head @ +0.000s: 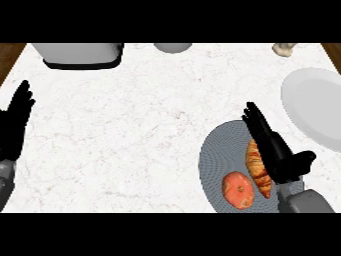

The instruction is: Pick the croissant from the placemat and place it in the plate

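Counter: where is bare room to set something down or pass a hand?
The widest bare stretch of counter lies between the resting left hand and the placemat, below the toaster. The plate is bare too. The placemat is crowded: croissant, orange fruit, right hand.

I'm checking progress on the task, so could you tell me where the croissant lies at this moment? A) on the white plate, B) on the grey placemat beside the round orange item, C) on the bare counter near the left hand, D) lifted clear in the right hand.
B: the croissant lies on the placemat beside the round orange item, with the open right hand next to it; the plate holds nothing.
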You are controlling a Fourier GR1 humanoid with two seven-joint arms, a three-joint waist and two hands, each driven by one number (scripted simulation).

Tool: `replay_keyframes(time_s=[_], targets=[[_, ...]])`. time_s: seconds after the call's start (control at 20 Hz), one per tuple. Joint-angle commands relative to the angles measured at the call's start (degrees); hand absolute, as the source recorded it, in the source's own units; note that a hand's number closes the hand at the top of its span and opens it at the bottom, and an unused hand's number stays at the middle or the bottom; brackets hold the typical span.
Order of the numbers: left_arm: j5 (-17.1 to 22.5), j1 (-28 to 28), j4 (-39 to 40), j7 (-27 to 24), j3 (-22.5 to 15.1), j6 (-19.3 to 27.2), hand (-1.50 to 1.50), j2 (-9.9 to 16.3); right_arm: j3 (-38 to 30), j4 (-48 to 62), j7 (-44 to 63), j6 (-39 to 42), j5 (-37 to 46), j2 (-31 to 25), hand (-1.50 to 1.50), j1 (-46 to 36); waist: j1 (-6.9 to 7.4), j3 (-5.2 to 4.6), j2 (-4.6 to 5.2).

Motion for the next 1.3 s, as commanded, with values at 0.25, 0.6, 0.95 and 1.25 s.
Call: replay_keyframes(time_s=[0.25, 0.6, 0.95, 1.25], targets=[[5.62, 7.00, 1.24, 2.34, -7.07, -3.93, 0.00, -11.88, -7.12, -6.52, 4.47, 3.56, 11.00, -21.60, 1.50, -16.32, 0.80, -0.34, 0.50], [7.34, 10.03, 2.47, -3.33, -8.71, -7.39, 0.00, -17.08, -13.38, -1.25, -7.18, -11.23, 22.09, -23.27, -1.50, -6.43, 0.02, 0.19, 0.75], [5.84, 9.75, 0.85, -0.76, -6.73, -8.97, 0.00, -16.78, -14.92, -19.02, 2.41, -3.56, 25.59, -28.60, -1.50, 3.56, -0.15, 0.14, 0.55], [7.19, 8.74, 2.13, -1.35, -5.61, -10.95, 0.00, -15.66, -5.24, -21.83, 18.80, 8.17, 34.30, -39.18, -1.50, -0.01, 0.21, -0.14, 0.63]])
